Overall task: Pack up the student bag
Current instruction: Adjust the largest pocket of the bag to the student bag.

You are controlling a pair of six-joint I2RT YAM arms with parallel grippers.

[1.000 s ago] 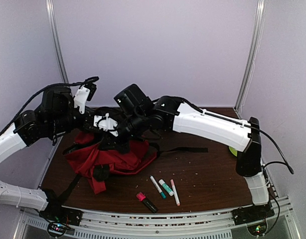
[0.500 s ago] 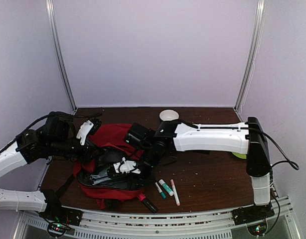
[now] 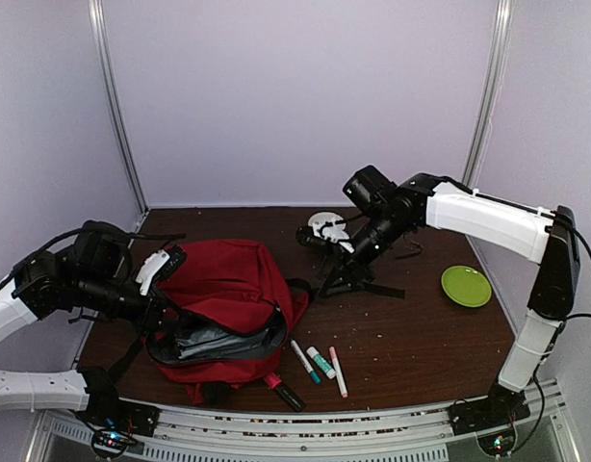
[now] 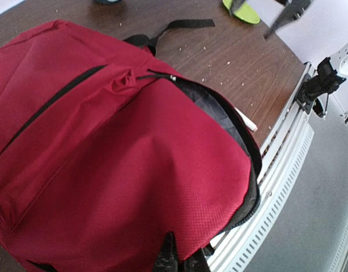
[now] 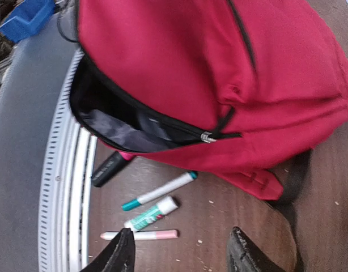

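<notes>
Red soft woven student bag (image 3: 228, 284), dark-lined mouth gaping; four slim cylindrical markers (image 3: 321, 362) just right; one round green plate (image 3: 466, 286); left gripper (image 4: 178, 258) pinching bag fabric, right gripper (image 5: 183, 249) spread, empty

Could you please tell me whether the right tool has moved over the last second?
Yes: the right tool left the large red fabric backpack and swung rightward, nearer the round green plate.

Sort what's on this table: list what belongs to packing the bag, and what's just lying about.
For the job:
red backpack, mouth unzipped
probably to go in: black and pink highlighter, teal-tipped marker, green and white stick, pink pen

Just lying about:
green plate
</notes>
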